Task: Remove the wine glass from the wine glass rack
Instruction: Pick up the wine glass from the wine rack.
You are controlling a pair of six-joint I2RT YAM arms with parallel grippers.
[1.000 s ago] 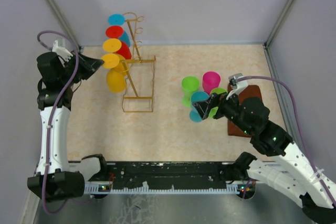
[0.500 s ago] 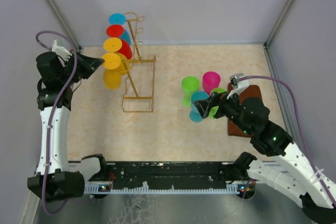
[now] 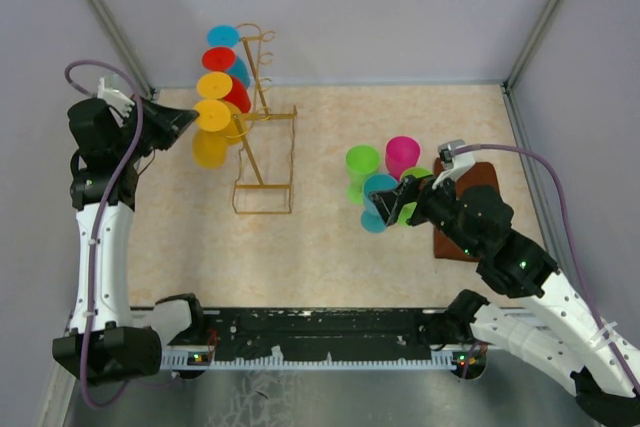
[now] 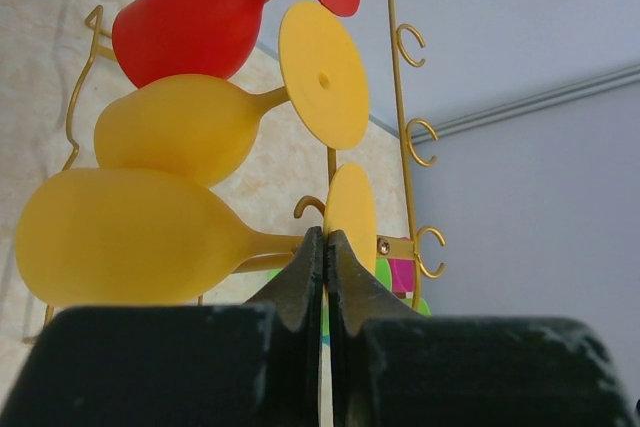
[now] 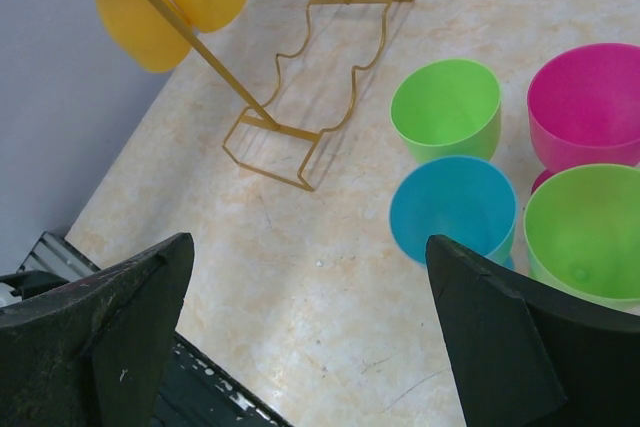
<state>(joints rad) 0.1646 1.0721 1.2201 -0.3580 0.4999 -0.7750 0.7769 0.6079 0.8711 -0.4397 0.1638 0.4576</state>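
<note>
Wine glass (image 4: 130, 237) for this job, as I judge it, is the lowest yellow one, hanging on the wine glass rack (image 4: 402, 246) in the upper left of the overhead view. It lies tilted almost on its side: bowl toward the left of the wrist frame, stem running right, flat foot against the rack's golden wire.

You are at the grasp step. The left fingers (image 4: 300, 287) are pressed together, with a thin yellow sliver showing between them. They appear to pinch the rim of the foot where the stem meets it, though the exact contact is hard to make out. The glass has not left the rack. The right fingers (image 5: 120, 317) are spread wide and hold nothing, hovering over the table (image 3: 330, 237) near the blue glass (image 5: 452, 209) at the right of the frame.

Next you probably need to slide the foot out along the hook's open side rather than pull straight back. The wire stand looks light and could tip or drag. Watch the second yellow glass (image 4: 180, 127) just above, since its foot hangs close to yours. A pinch on a thin rim may let the bowl swing, so move slowly.

The glass is opaque, smooth and plastic-looking, with a rounded bowl, short stem and a thin disc foot.
</note>
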